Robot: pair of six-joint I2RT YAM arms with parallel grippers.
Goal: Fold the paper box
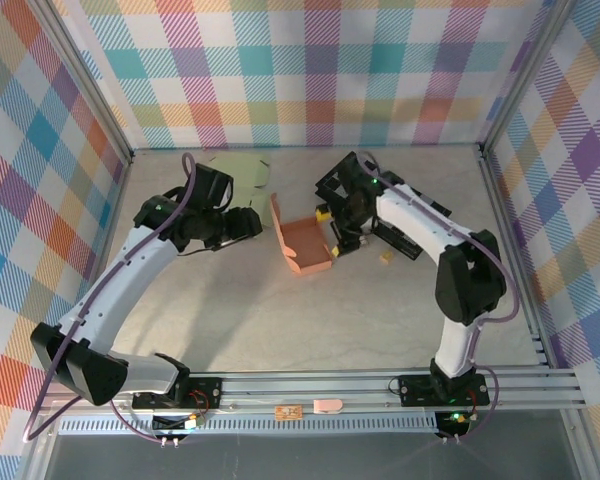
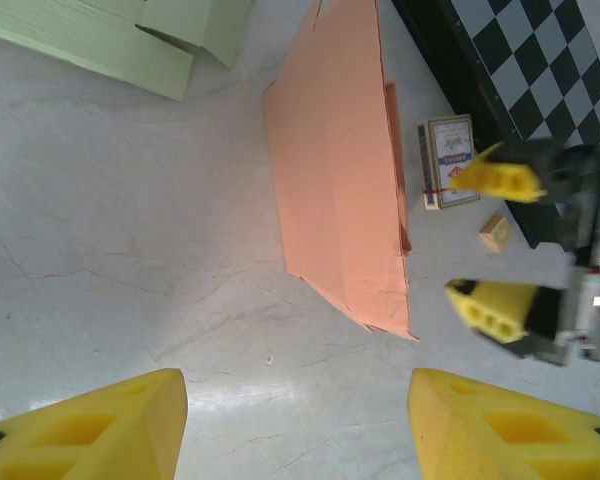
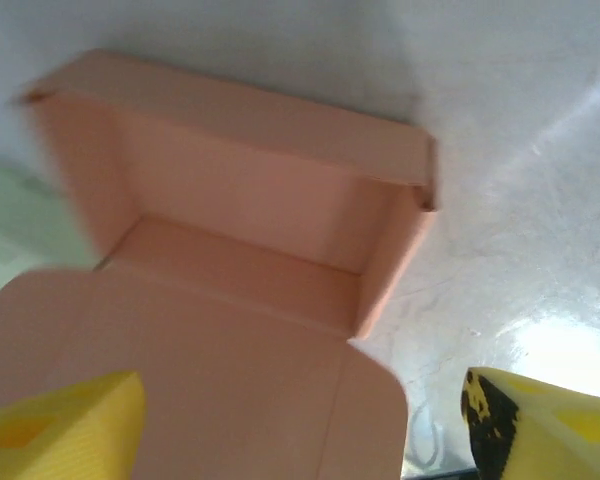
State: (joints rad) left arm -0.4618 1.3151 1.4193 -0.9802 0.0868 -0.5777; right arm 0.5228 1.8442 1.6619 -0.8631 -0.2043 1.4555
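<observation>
Paper box (image 1: pixel 305 243) sits mid-table, lid flap raised. Left gripper (image 2: pixel 295 420) and right gripper (image 2: pixel 492 243) both gape empty (fingers spread); push the flap evenly along its crease, steadying the tray.

Bright, even overhead light; table glare; right wrist view seemingly blurred.

Both arms reach inward, left hand (image 1: pixel 248 222) and right hand (image 1: pixel 327 232) spread wide.

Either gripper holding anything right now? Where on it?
Nothing held: left gripper open, short of the box; right gripper open beside it.
</observation>
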